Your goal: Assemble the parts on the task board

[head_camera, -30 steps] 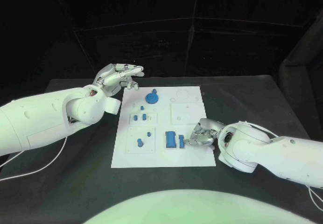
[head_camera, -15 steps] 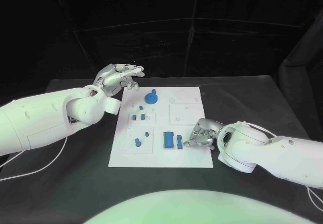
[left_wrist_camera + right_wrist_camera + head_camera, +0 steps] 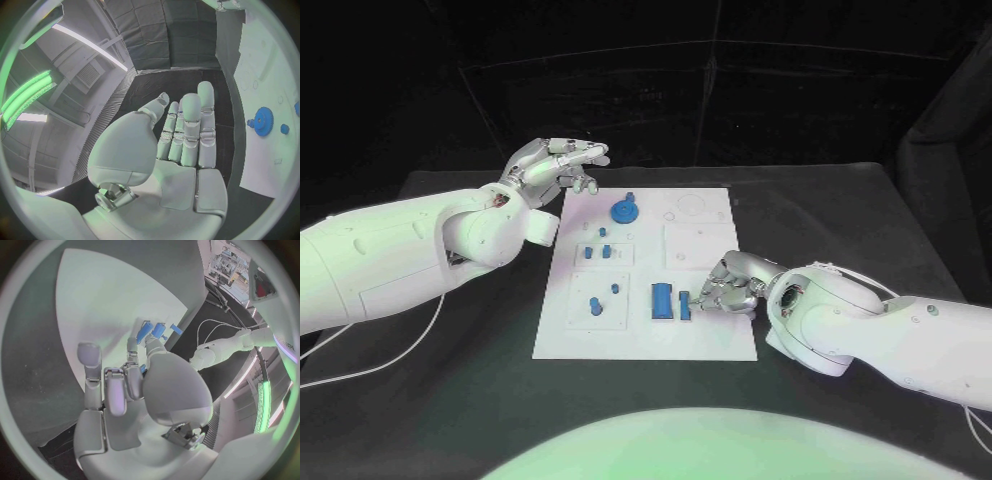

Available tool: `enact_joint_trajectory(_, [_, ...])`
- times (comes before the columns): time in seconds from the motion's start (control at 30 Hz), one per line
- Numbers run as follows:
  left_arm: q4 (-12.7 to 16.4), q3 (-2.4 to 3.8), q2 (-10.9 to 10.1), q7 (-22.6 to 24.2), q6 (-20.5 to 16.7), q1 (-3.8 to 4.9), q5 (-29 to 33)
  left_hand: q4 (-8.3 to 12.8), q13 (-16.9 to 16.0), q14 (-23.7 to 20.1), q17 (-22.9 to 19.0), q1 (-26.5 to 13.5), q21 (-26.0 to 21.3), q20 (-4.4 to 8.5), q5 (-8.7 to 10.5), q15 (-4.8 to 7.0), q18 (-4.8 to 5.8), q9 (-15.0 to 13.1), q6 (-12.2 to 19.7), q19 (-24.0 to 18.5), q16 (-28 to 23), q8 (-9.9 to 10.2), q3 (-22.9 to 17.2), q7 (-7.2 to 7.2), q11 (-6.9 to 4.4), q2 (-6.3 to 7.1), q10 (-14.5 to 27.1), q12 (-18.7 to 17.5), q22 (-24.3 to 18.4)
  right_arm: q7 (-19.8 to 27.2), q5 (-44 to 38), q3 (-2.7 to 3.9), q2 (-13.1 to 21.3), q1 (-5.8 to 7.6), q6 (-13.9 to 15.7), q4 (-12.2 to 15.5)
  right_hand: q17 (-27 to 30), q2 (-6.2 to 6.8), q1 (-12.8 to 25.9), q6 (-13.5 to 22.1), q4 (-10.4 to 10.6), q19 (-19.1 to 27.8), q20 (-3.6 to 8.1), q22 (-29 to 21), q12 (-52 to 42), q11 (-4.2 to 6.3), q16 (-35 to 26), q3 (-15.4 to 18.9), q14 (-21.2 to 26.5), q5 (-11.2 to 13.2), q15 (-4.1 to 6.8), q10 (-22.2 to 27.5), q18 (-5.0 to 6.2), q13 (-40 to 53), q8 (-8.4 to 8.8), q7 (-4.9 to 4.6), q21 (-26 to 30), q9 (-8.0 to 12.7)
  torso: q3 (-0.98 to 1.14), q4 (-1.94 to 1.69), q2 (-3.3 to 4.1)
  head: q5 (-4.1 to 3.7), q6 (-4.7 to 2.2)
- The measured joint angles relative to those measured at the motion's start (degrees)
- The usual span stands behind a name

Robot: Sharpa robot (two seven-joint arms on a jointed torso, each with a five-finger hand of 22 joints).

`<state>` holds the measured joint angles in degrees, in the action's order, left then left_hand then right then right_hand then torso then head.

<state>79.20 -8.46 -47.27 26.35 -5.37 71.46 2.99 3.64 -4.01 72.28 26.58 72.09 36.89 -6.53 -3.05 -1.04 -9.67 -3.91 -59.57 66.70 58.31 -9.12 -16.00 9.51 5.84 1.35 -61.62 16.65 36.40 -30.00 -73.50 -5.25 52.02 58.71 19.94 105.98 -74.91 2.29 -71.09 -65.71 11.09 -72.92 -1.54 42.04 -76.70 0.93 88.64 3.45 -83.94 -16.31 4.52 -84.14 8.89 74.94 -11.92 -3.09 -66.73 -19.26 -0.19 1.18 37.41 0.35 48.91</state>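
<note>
The white task board (image 3: 704,325) is lying flat in the middle of the black counter (image 3: 848,200). The right hand (image 3: 730,285) is resting over the board's near right part, its fingers curling down beside a narrow blue bar (image 3: 685,305); whether the fingertips are pinching that bar or only touching it is hard to make out, since the hand is hiding the contact. A wider blue block (image 3: 661,300) is lying just beside the bar. The left hand (image 3: 557,166) is hovering off the board's far left corner, fingers apart and holding nothing. A blue gear (image 3: 626,210) is sitting near the far edge, and several small blue pieces (image 3: 599,249) are standing in the left column, too small to tell apart.
</note>
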Motion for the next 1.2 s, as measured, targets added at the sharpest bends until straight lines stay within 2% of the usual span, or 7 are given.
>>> enact_joint_trajectory(0.27, [-0.03, -0.01, 0.06, -0.01, 0.03, -0.01, 0.00, 0.00, 0.00, 0.00, 0.00, 0.00, 0.00, 0.00, 0.00, 0.00, 0.00, 0.00, 0.00, 0.00, 0.00, 0.00, 0.00, 0.00, 0.00, 0.00, 0.00, 0.00, 0.00, 0.90, -0.12, 0.00, -1.61, 0.00, -1.43, -0.48, 0.00, 0.17, 0.16, 0.00, -0.08, 0.00, 0.00, 0.00, 0.00, 0.00, 0.00, 1.45, 0.00, 2.47, 0.00, 0.00, 0.00, -0.01, 0.00, 0.00, 0.00, -0.27, -0.07, -0.05, 0.04, 0.01, 0.18])
enact_joint_trajectory(0.5, [-0.02, -0.01, 0.03, -0.02, 0.05, -0.01, 0.00, 0.00, 0.00, 0.00, 0.01, 0.00, 0.00, 0.00, 0.00, 0.00, 0.00, 0.00, 0.00, 0.00, 0.00, 0.00, 0.00, 0.00, 0.00, 0.00, 0.00, 0.00, 0.01, -0.23, -0.86, 0.00, -2.06, 0.00, -3.24, -1.08, 0.01, 0.17, 0.16, -0.34, -0.03, 0.00, 0.00, 0.07, 0.00, 0.00, 0.00, 1.83, 0.00, 2.85, 0.00, 0.00, 0.00, -0.01, 0.00, -0.06, 0.00, -0.60, -0.07, -0.07, 0.04, 0.16, 0.35])
enact_joint_trajectory(0.63, [0.01, -0.01, 0.00, -0.02, 0.05, -0.01, 0.00, 0.00, 0.00, 0.00, 0.01, 0.00, 0.00, 0.00, 0.00, 0.00, 0.00, 0.00, 0.00, 0.00, 0.00, 0.00, 0.00, 0.00, 0.00, 0.00, 0.00, 0.00, 0.01, -1.22, -1.39, 0.00, -2.31, 0.00, -3.96, -1.42, 0.00, 0.15, 0.14, -0.82, -0.27, 0.00, 0.00, 0.26, 0.06, 0.01, 0.00, 2.07, 0.00, 2.85, 0.00, 0.01, 0.00, -0.01, -0.35, 0.41, 0.00, -0.87, -0.07, -0.07, 0.02, 0.19, 0.36])
enact_joint_trajectory(0.8, [0.03, -0.01, -0.01, -0.02, 0.06, -0.01, 0.00, 0.00, 0.00, 0.00, 0.01, 0.00, 0.00, 0.00, 0.00, 0.00, 0.00, 0.00, 0.00, 0.00, 0.00, 0.00, 0.00, 0.00, 0.00, 0.00, 0.00, 0.00, 0.01, -2.52, -1.96, -0.01, -2.59, 0.00, -4.84, -2.27, 0.01, -0.52, -0.53, -1.21, -0.42, 0.00, 0.00, 0.63, 0.88, 0.22, 0.00, 2.23, -0.14, 3.12, 0.14, 0.20, 0.00, 0.03, -0.69, 0.44, 0.00, -1.17, -0.05, -0.07, 0.02, 0.17, 0.41])
enact_joint_trajectory(1.03, [0.03, -0.01, -0.02, -0.03, 0.06, -0.01, 0.00, 0.00, 0.00, 0.00, 0.01, 0.00, 0.00, 0.00, 0.00, 0.00, 0.00, 0.00, 0.00, 0.00, 0.00, 0.00, 0.00, 0.00, 0.00, 0.00, 0.00, 0.00, 0.01, -3.47, -2.42, 0.01, -2.86, 0.02, -5.10, -2.81, 0.01, -1.08, -0.72, -1.41, -0.42, 0.00, 0.00, 0.75, 1.15, 0.42, 0.00, 2.23, -0.01, 3.17, 0.42, 0.00, 0.00, 0.02, -0.72, 0.64, 0.00, -1.35, -0.01, -0.07, 0.01, 0.13, 0.36])
enact_joint_trajectory(1.17, [0.03, -0.02, -0.04, -0.04, 0.06, -0.01, 0.00, 0.00, 0.00, 0.00, 0.01, 0.00, 0.00, 0.00, 0.00, 0.00, 0.00, 0.00, 0.00, 0.00, 0.00, 0.00, 0.00, 0.00, 0.00, 0.00, 0.00, 0.00, 0.02, -3.03, -2.26, 0.01, -2.50, 0.02, -4.86, -2.49, 0.01, -1.56, -0.05, -1.41, 0.24, 0.00, 0.00, 0.74, 1.14, 0.42, 0.00, 3.50, 0.00, 3.54, 0.42, 0.00, 0.00, 0.06, -1.01, 0.64, 0.00, -1.54, 0.00, -0.02, -0.01, 0.17, 0.35])
enact_joint_trajectory(1.2, [0.03, -0.02, -0.04, -0.04, 0.06, -0.01, 0.00, 0.00, 0.00, 0.00, 0.01, 0.00, 0.00, 0.00, 0.00, 0.00, 0.00, 0.00, 0.00, 0.00, 0.00, 0.00, 0.00, 0.00, 0.00, 0.00, 0.00, 0.00, 0.01, -2.53, -2.04, 0.01, -2.20, 0.02, -4.78, -2.31, 0.01, -1.24, 0.32, -1.41, 0.46, 0.00, 0.00, 0.70, 1.14, 0.42, 0.00, 3.91, 0.00, 3.73, 0.42, 0.00, 0.00, 0.06, -1.01, 0.64, 0.00, -1.59, 0.00, 0.01, -0.03, 0.18, 0.33])
